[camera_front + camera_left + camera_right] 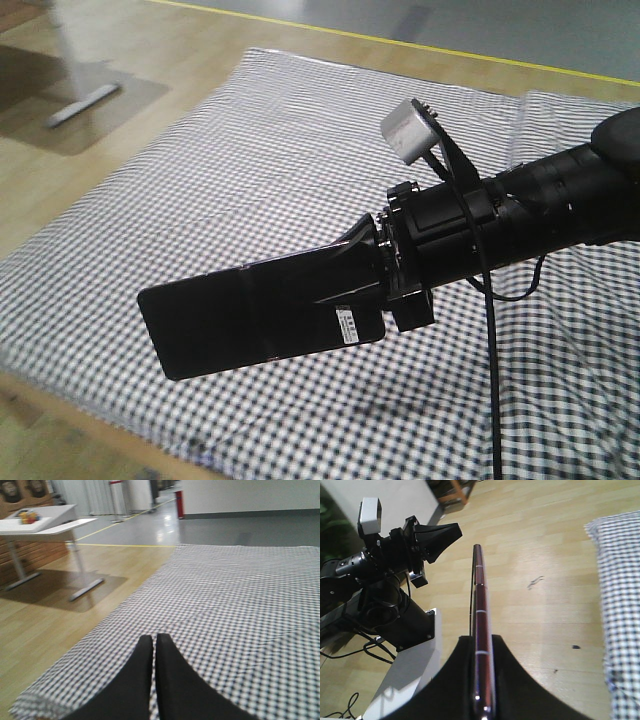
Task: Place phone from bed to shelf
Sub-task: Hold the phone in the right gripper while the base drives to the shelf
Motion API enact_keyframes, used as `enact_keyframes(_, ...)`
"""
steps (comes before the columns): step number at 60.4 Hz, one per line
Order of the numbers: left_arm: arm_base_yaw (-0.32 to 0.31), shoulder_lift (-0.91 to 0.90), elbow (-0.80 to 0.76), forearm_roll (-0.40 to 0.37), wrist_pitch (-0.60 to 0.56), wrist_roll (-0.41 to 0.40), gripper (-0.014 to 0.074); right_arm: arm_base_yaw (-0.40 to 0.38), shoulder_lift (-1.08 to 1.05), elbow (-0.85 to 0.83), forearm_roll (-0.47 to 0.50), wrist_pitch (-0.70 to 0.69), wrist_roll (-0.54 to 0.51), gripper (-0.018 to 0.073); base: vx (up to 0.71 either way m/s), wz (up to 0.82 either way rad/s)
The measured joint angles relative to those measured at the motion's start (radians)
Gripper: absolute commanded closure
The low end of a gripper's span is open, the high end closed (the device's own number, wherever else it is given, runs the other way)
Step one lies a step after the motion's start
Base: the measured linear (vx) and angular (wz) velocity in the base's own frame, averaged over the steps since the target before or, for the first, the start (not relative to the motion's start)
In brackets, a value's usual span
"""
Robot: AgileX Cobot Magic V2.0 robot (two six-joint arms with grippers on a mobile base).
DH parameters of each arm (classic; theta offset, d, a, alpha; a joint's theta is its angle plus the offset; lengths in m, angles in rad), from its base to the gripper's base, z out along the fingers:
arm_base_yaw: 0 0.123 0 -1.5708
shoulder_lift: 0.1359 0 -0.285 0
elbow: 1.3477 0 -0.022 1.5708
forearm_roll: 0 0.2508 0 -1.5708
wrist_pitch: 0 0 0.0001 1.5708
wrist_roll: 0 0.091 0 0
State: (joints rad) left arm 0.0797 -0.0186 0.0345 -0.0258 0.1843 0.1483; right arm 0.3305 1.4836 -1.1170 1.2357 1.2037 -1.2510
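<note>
Front view, left to ctr: the phone [250,315] is up in the air, flat face to the camera, long side running toward lower left, w/ the bed [250,140] spread behind it. Faint crease across its middle. White barcode sticker [350,323] at the phone's right end; the print is too small to read. The right gripper [325,275] is clamped on that same end, one black finger lying across the glossy face. Its arm comes in from the right edge, w/ a small grey camera [410,128] on the wrist. Yellow floor line [400,42] runs along the top.

Left wrist view: white table [45,522] upper left w/ some small red-yellow bits [28,516] on top, too blurred to name. Lower ctr, the left gripper [154,645] is closed w/ nothing in it, fingers pressed together w/ only a thin slit btwn them. Checked bed fabric fills ctr and right.

Right wrist view: the left gripper shows again upper left, fingers closed to a wedge. At ctr the phone is seen edge-on, pinkish-silver rim upright, pinched btwn the two black fingers at the bottom. Wood floor [545,555] lies behind it, and a corner of the bed sits at the right edge.
</note>
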Motion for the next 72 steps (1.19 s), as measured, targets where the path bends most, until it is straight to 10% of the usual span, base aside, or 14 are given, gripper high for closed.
enact_keyframes(72, 0.0, 0.0, 0.0, 0.0, 0.0, 0.0, 0.0595, 0.0, 0.0, 0.0, 0.0, 0.0, 0.0, 0.0561, -0.18, 0.7)
